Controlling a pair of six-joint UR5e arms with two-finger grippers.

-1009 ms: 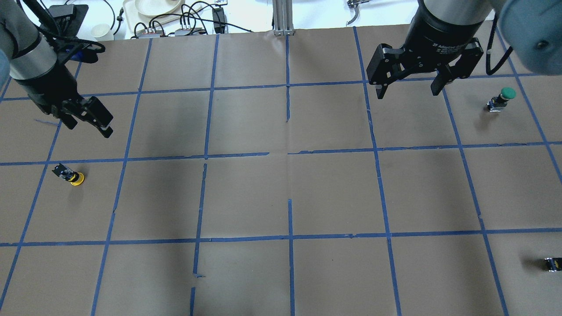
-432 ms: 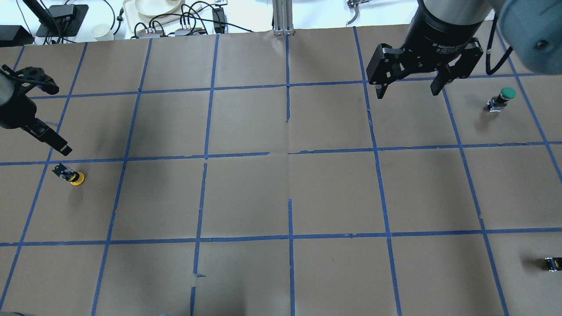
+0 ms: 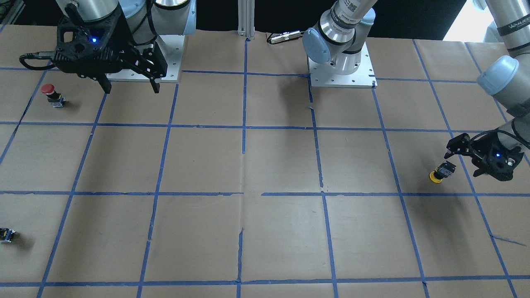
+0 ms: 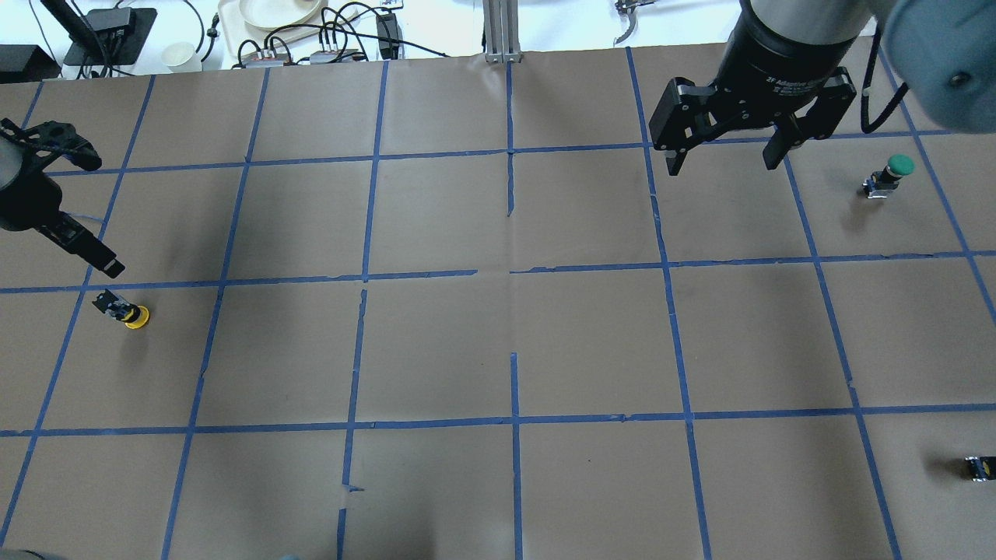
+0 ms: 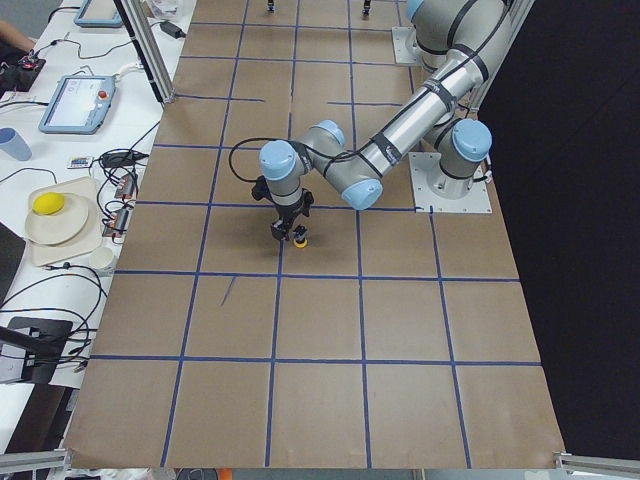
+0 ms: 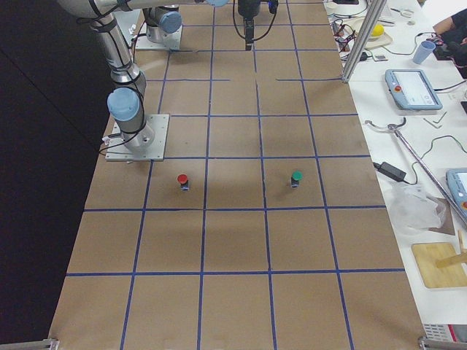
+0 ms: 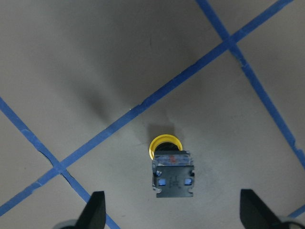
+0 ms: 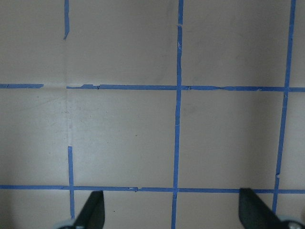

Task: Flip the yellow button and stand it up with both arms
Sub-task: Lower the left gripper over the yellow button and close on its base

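Item: yellow button (image 4: pixel 127 311), standing upside down on the robot's far left of the table, cap pointing away from the left gripper (image 7: pixel 174 214). That claw hung above the button's grey body, fingers spread wide, touching nothing; in the wrist view the button sat above the gap between the two fingertips. Right gripper (image 4: pixel 724 163): held above the far right part of the table, fingers likewise apart and empty. Other pieces: green-capped button (image 4: pixel 891 175), upright, near the right gripper; red-capped button (image 3: pixel 51 94), upright, two grid squares from the green one. Surface: brown paper (image 4: pixel 436 350) over the whole table, marked in squares by blue tape (image 4: pixel 513 420), torn in places; two white arm base plates (image 3: pixel 341 76) bolted on. Surroundings: white side bench with tablets (image 5: pixel 80 103), loose cables, a blue cup (image 5: pixel 10 143) and a cream plate (image 5: pixel 70 235) bearing a yellow lump
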